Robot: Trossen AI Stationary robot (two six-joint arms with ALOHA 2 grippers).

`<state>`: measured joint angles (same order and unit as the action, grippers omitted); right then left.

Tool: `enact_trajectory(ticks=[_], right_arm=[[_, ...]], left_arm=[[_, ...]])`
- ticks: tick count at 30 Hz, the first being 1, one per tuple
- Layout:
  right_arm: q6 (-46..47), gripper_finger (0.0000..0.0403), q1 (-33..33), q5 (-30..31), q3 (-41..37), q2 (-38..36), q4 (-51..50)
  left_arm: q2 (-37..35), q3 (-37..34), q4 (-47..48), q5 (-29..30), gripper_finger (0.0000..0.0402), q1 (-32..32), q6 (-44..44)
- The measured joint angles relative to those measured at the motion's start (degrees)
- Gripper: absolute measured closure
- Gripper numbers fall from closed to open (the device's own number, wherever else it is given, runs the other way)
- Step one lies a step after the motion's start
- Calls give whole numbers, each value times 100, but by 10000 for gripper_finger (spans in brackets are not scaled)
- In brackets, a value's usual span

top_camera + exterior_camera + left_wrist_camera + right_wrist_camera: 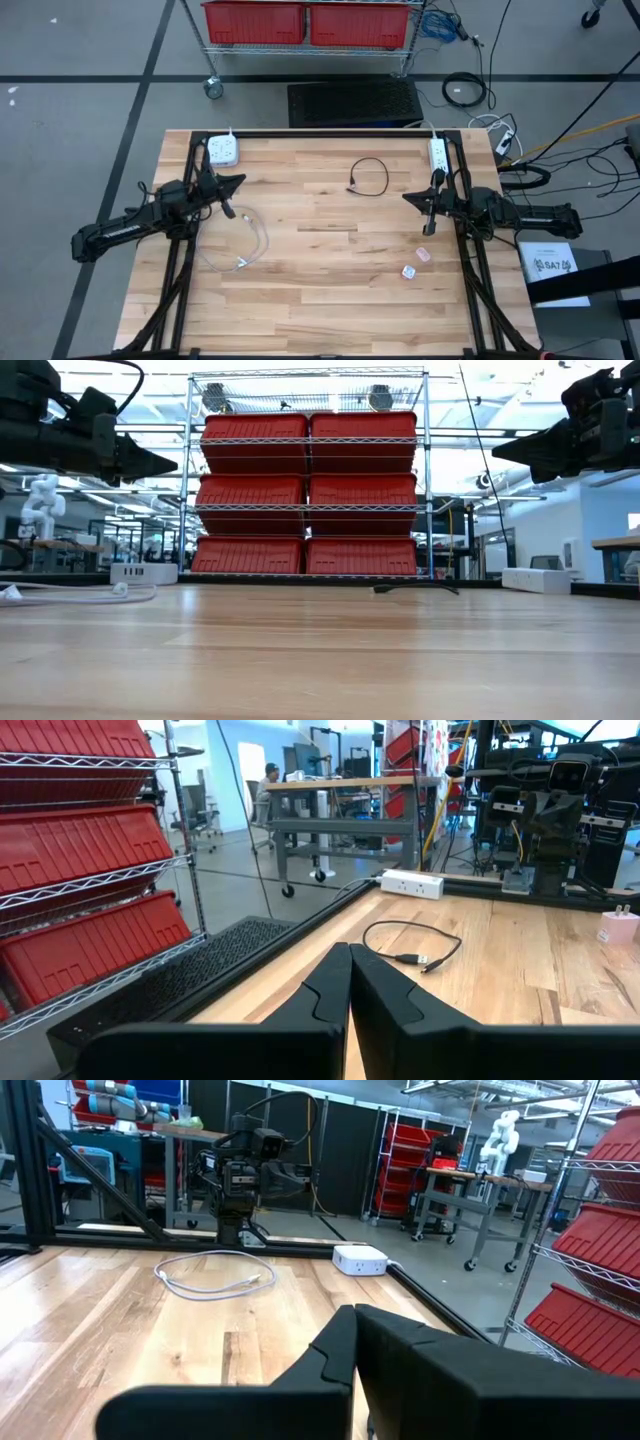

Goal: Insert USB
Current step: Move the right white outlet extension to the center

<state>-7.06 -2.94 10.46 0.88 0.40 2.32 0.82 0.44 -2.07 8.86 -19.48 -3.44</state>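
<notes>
Task not started. Left pincer (238, 181) at 9 o'clock and right pincer (408, 198) at 3 o'clock hover closed, empty. Black cable (368, 176) lies unplugged at 12 o'clock.

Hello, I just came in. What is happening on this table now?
Nothing is being handled yet. Both arms hang above the wooden table, jaws shut and empty: the left gripper near the square white power strip, the right gripper near the long white power strip. A black USB cable lies coiled at the far middle, and a white cable lies looped on the left side. Two small white adapters sit on the right side. No cable is plugged in yet.
</notes>
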Motion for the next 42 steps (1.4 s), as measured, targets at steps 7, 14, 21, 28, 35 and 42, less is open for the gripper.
enact_trajectory(ticks=[7,14,21,28,35,42], right_arm=[[614,403,5,18,1,1,163],[1049,403,-11,34,-2,13,765],[1647,398,-24,593,-1,296,798],[2042,401,-493,1936,178,1064,440],[2294,402,-1236,2607,869,2094,-203],[3080,403,-2160,2752,1458,3086,-1425]], left_arm=[[0,0,0,0,384,0,2],[0,0,0,0,384,0,1],[2,-1,0,0,384,1,2],[2,-2,0,0,384,2,0],[1,-1,0,0,384,0,1],[1,-1,0,0,384,1,1]])
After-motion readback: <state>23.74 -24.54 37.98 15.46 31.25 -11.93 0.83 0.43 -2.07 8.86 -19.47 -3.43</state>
